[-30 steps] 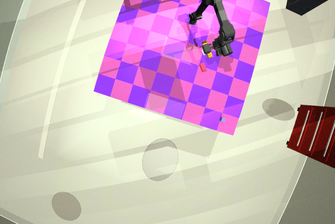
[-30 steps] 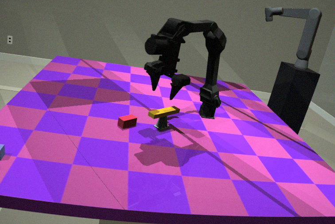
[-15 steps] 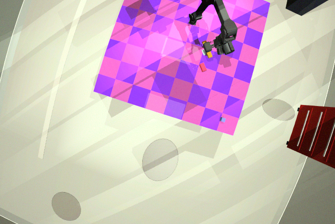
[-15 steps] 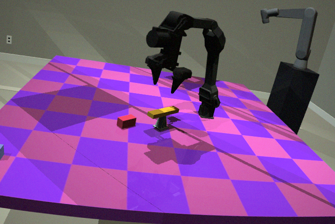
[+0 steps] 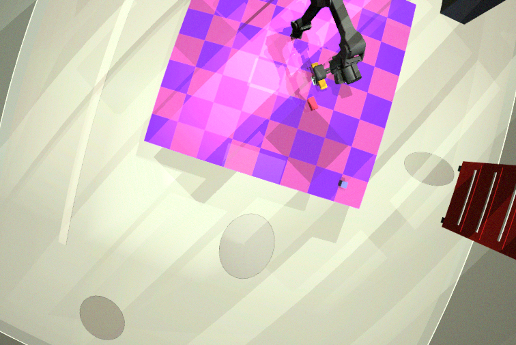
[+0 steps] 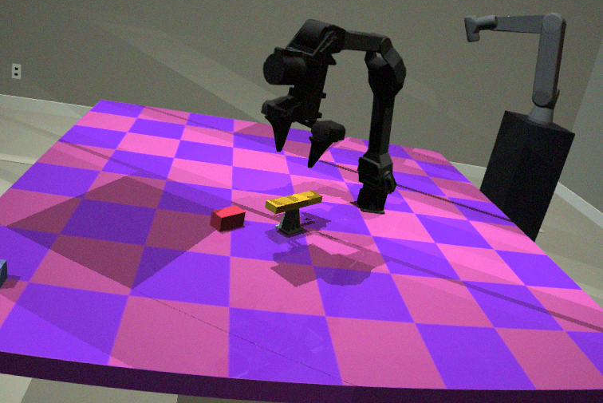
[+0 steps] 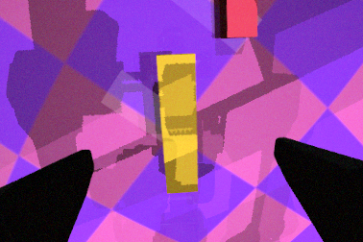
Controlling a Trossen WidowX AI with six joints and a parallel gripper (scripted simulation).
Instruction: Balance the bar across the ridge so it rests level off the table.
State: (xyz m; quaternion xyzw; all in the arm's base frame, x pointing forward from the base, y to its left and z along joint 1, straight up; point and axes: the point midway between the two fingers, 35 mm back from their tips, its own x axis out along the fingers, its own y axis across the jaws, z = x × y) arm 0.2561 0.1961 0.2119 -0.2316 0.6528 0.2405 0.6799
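From above, the arm hides most of the small dark ridge stand [image 6: 290,223], and the wrist view cuts off the bases of both fingers at the lower corners. The flat yellow rectangular bar [image 6: 293,201] lies across the ridge, seemingly about level with both ends off the pink-and-purple checkered tabletop [image 6: 273,339], though the tilt is hard to judge. Its long axis points toward the red rectangular block [image 6: 227,218] nearby. The black pincer [image 6: 295,148] hangs above the bar, spread wide, gripping nothing.
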